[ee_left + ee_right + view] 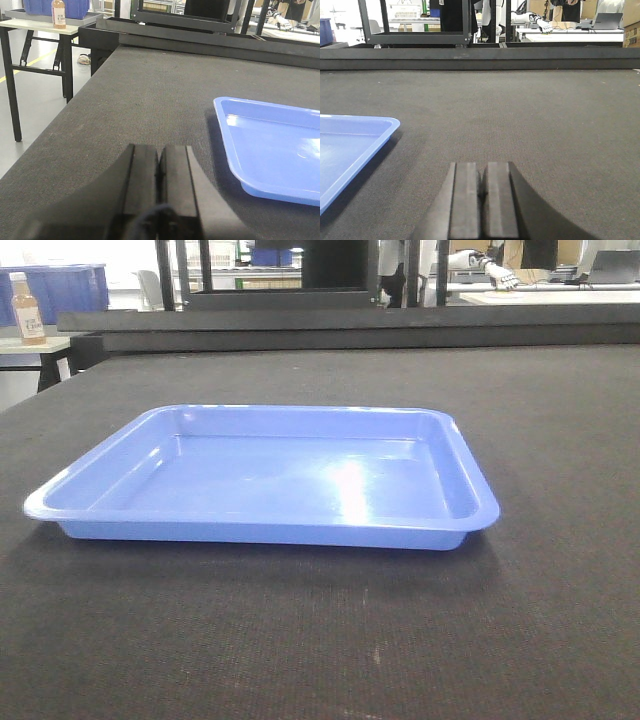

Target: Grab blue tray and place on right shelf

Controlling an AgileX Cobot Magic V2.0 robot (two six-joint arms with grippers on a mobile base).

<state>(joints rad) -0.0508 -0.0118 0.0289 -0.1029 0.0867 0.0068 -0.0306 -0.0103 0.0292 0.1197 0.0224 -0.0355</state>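
Note:
The blue tray (265, 480) lies flat and empty on the dark mat table in the front view. It also shows at the right of the left wrist view (272, 147) and at the lower left of the right wrist view (347, 150). My left gripper (159, 152) is shut and empty, low over the mat to the left of the tray. My right gripper (483, 170) is shut and empty, low over the mat to the right of the tray. Neither gripper shows in the front view. The right shelf is out of view.
A dark raised rail (350, 325) runs along the table's far edge. A side table (45, 22) with a brown bottle (59, 13) and a deep blue bin (42, 6) stands at the far left. Black frames (415, 22) and desks stand behind.

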